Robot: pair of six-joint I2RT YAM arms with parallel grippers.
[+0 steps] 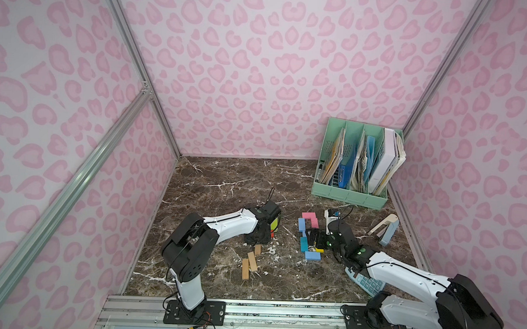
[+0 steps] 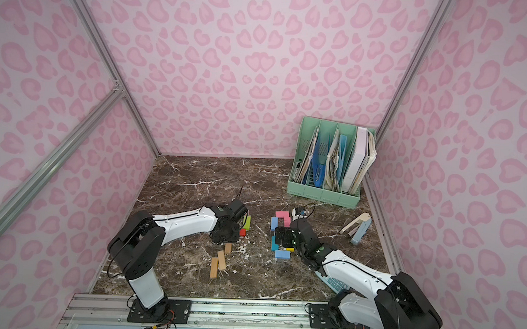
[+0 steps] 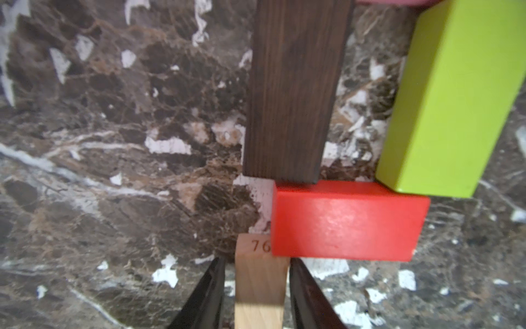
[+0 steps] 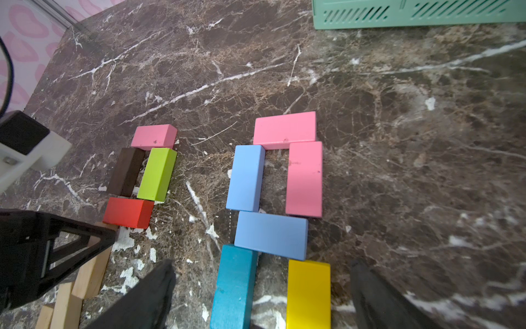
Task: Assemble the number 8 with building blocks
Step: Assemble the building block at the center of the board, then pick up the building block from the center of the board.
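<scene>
Wooden building blocks (image 4: 271,235) lie on a brown marble table (image 1: 225,175).
Only the left wrist view shows the left gripper (image 3: 256,263) a little open around a tan wooden block (image 3: 260,287), bottom middle. The right gripper (image 4: 263,266), wide open, holds nothing above a teal block (image 4: 233,284) and a yellow block (image 4: 308,293).

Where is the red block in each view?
A top view: red block, at green block's near end.
A top view: red block, same place.
Left wrist: red block at brown block's end.
Right wrist: red block at brown and green blocks' ends.
Shared landmark: green block.
</scene>
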